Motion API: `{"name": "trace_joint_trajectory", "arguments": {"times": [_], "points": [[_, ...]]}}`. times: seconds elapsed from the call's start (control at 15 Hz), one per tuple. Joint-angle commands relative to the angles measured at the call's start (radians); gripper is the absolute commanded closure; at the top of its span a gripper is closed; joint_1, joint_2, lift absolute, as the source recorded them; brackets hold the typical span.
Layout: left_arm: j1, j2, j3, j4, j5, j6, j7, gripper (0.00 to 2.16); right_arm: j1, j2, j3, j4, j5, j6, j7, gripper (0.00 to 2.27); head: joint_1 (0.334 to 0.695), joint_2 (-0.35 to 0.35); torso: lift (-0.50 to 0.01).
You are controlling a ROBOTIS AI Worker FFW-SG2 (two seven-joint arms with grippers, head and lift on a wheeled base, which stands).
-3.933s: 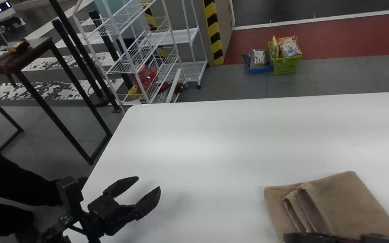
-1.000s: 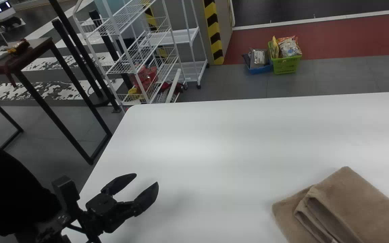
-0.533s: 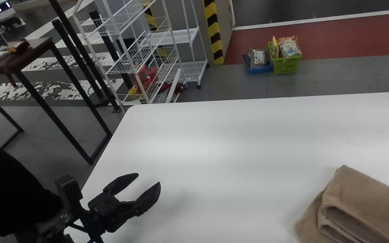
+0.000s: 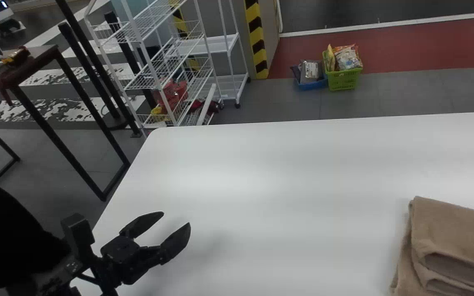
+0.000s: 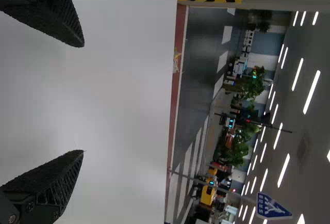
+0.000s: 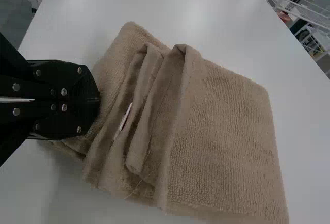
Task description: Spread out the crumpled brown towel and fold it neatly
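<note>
Both right gripper fingers together, touching towel.

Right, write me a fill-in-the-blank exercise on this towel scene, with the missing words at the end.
The left gripper is ____, not shut. The towel lies on a table whose top is ____. In the head view, the towel lies toward the robot's ____ side. Beyond the table, a ____ basket stands beside a blue container.

Missing words: open; white; right; green.
</note>
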State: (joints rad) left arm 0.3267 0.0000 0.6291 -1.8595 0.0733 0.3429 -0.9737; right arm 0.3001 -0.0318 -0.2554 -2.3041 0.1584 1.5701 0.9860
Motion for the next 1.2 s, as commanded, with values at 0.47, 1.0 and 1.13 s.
{"name": "trace_joint_trajectory", "arguments": {"times": [0.47, 1.0, 1.13], "points": [[-0.002, -0.003, -0.016, 0.002, -0.012, 0.0, 0.01, 0.07, -0.033, -0.033, -0.193, 0.041, 0.013, 0.002, 0.0, 2.25, 0.695, 0.157, -0.128], [-0.002, -0.003, -0.012, 0.008, -0.015, -0.003, 0.012, 0.07, -0.032, -0.025, -0.257, -0.143, -0.008, 0.002, 0.214, 0.16, 0.695, 0.142, -0.128], [-0.002, -0.003, -0.014, 0.005, -0.015, -0.003, 0.009, 0.07, -0.035, -0.025, -0.239, -0.141, 0.033, 0.002, 0.214, 0.14, 0.695, 0.144, -0.128]]}}
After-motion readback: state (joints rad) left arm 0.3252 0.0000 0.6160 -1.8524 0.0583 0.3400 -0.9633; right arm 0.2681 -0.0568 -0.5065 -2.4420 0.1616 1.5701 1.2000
